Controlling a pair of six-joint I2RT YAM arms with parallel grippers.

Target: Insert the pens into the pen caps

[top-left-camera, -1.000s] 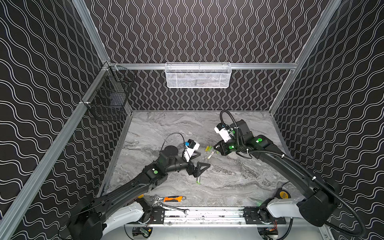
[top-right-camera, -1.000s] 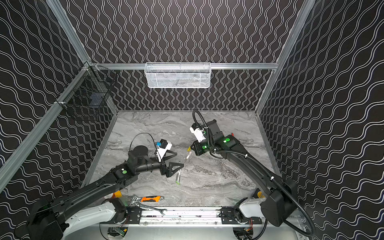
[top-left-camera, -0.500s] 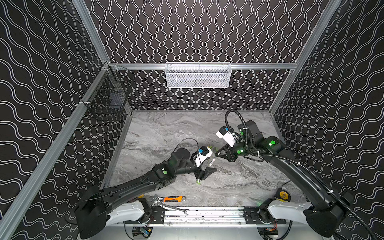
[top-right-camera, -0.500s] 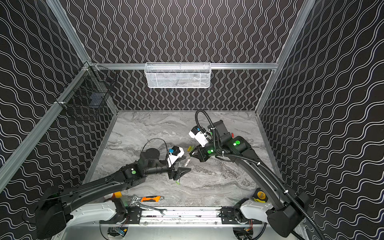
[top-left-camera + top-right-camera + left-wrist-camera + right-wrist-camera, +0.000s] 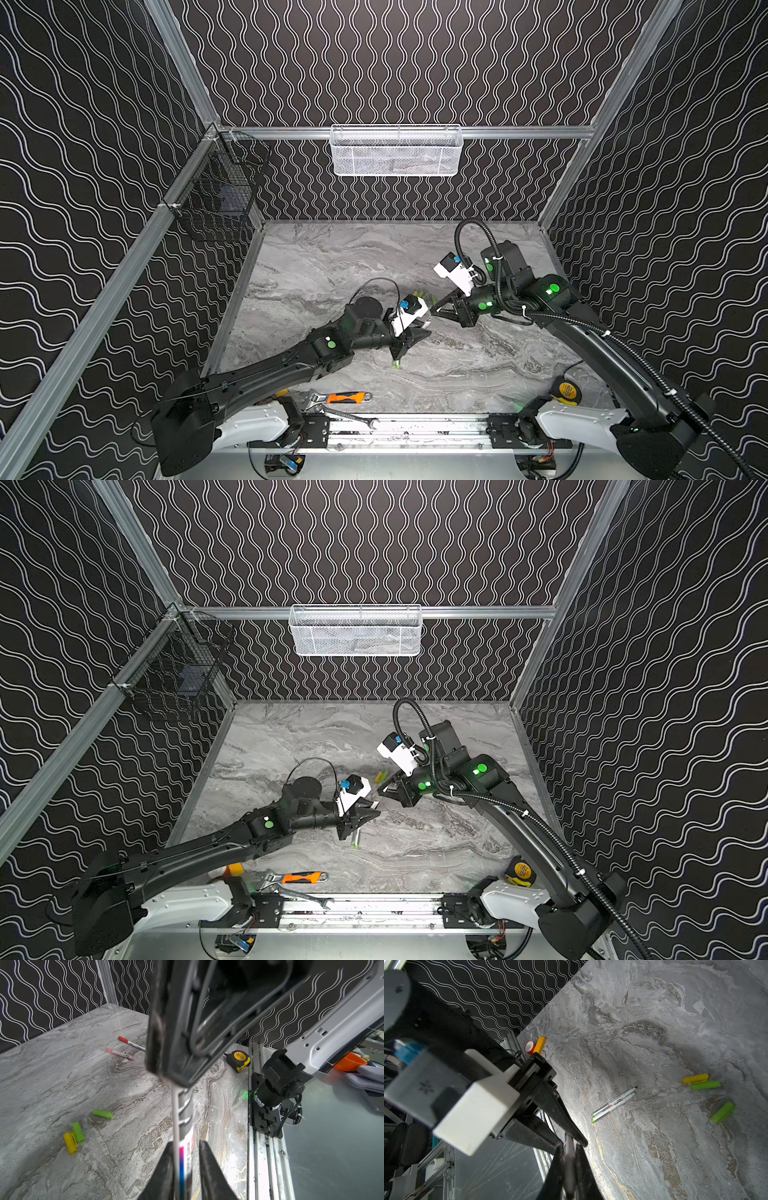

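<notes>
Now | my left hand (image 5: 186,1144), wide a second ago, is still closing around the marker pen (image 5: 185,1118) that my right hand (image 5: 569,1152) grips, mid-air over the bench (image 5: 62,1076) | handover likely under way; green and yellow pen caps (image 5: 78,1132) lie loose there.

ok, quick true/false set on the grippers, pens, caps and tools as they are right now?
1. The left gripper and right gripper are both closed on one pen. False: the left one is still closing around it.
2. The yellow cap lies alone, far from any green cap. False: it lies right beside one.
3. Two loose pens lie side by side. True.
4. The tape measure sits by the left arm's base. False: it sits by the base of the right arm.
5. The wrench is in the left gripper. False: it lies by the spanner.
</notes>
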